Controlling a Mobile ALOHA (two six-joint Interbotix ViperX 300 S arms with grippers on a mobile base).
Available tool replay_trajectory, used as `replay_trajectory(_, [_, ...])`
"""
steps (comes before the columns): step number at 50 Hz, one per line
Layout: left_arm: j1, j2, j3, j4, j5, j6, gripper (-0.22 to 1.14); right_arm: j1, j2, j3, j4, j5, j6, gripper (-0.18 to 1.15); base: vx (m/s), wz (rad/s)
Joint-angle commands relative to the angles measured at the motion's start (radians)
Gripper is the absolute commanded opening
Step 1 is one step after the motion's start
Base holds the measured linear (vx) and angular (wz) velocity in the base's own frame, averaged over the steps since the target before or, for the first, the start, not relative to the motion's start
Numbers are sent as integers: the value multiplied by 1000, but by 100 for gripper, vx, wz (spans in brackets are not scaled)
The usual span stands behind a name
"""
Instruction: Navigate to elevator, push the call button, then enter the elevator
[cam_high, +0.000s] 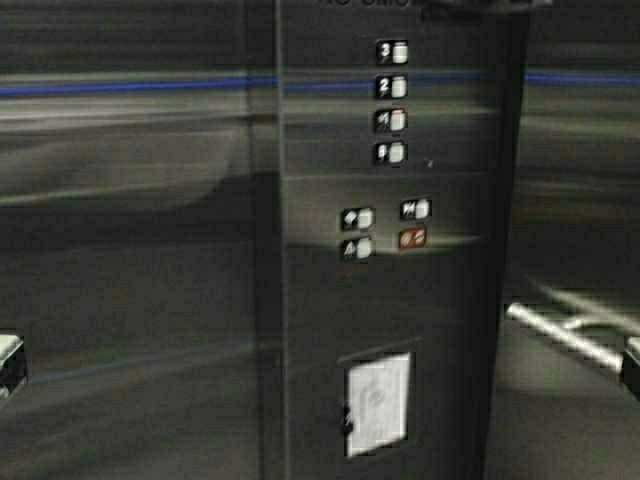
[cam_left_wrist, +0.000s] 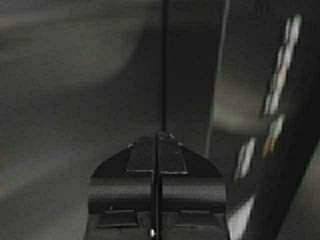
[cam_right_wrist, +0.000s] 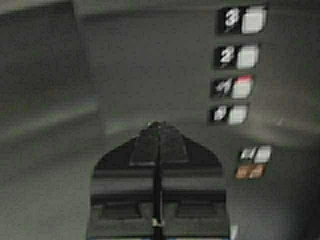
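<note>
The interior of the elevator is shown: a dark brushed-steel car wall (cam_high: 120, 250) fills the high view, crossed by a thin blue reflected stripe. At centre stands a tall vertical brushed-steel button panel (cam_high: 390, 300) bearing a column of small dark floor buttons with pale square lights, numbered three (cam_high: 392, 52) and two (cam_high: 392, 86), with two more below whose markings cannot be read. Lower down, two pairs of small buttons are set, one of them an orange-red button (cam_high: 413, 238). A pale rectangular plate (cam_high: 378, 402) is fixed near the panel's foot, and a round steel handrail (cam_high: 565, 338) is seen on the wall to the right.

The black left pincer (cam_left_wrist: 157, 145) is held with its fingers pressed together, pointing at the bare steel wall. The black right pincer (cam_right_wrist: 159, 137) is likewise closed, empty, and aimed at the wall just beside the floor buttons.

The hallway call button is not in view (it would lie outside the car). Entry appears essentially complete. To finish well, the base should be brought to rest clear of the panel, with both arms kept tucked so that no floor button is brushed.
</note>
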Motion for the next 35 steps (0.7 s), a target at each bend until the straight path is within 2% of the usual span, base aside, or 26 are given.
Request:
replay_trajectory(1, [0,64,15,0,-46,26,3,3,-11,-12,-2,25,0,6,-26,11])
replay_trajectory(12, [-6,58,44,-9,-94,20,3,3,-5,44,5,20,8,6,-23,17])
replay_trajectory(35, [-11,-17,71,-9,-97,20,3,23,-69,61,8,-12,12,6,-25,31])
